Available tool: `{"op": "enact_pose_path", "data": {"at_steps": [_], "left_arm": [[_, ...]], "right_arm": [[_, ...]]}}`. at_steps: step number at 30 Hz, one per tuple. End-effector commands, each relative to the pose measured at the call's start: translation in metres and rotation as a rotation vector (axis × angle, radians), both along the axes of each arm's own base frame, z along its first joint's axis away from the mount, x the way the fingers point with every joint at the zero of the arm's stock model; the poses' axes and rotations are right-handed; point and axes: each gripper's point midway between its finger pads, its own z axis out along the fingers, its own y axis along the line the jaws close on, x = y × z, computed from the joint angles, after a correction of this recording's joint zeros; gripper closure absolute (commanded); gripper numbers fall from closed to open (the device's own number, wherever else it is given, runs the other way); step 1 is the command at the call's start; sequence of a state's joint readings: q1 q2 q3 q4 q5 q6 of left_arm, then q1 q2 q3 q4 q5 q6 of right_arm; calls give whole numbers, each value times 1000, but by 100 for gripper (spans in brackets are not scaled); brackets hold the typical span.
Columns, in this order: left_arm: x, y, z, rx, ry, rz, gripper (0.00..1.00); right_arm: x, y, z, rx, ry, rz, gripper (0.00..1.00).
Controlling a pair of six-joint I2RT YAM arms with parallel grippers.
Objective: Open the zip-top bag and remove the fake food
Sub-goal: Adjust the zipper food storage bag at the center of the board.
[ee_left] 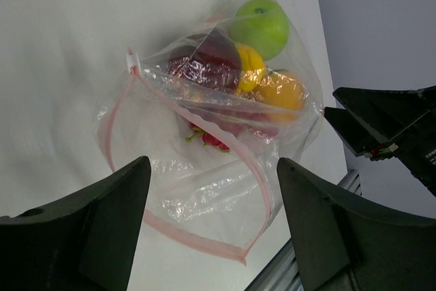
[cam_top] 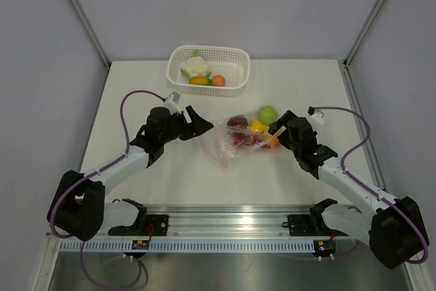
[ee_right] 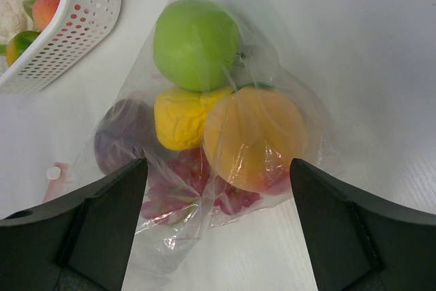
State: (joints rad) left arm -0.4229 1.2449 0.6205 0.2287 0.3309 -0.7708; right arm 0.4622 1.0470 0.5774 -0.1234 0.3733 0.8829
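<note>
From above, the zip-top bag [cam_top: 235, 140] lay on the table [cam_top: 163, 175] between the two arms, fake food [cam_top: 257, 126] inside it. The left wrist view had the left gripper [ee_left: 212, 226] spread wide and empty before the bag's pink zip strip [ee_left: 218, 247] (mouth gaping). The right wrist view showed the right gripper [ee_right: 218, 230] likewise released, close to the green apple [ee_right: 196, 44].

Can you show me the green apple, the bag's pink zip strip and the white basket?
green apple [ee_right: 196, 44], right wrist view, middle of its rounded skin.
pink zip strip [ee_left: 204, 242], left wrist view, lower stretch nearest the camera.
white basket [cam_top: 241, 71], top external view, its right wall.
</note>
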Motion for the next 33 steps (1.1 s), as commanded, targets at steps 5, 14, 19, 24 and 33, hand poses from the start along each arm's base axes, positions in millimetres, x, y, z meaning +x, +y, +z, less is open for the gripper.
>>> {"op": "enact_pose_path", "data": {"at_steps": [5, 14, 19, 24, 33], "left_arm": [[2, -35, 11, -112, -24, -104, 23], [4, -71, 15, -111, -60, -184, 37], [7, -82, 6, -111, -52, -223, 69], [11, -84, 9, -104, -81, -230, 100], [25, -45, 33, -35, -288, -27, 100]], "right_arm": [[6, 5, 18, 31, -46, 23, 7], [7, -6, 19, 3, -38, -10, 7], [7, -19, 16, -20, -22, -52, 7], [6, -27, 10, 11, -3, -73, 7], [9, -32, -9, 150, 45, -65, 14]]}}
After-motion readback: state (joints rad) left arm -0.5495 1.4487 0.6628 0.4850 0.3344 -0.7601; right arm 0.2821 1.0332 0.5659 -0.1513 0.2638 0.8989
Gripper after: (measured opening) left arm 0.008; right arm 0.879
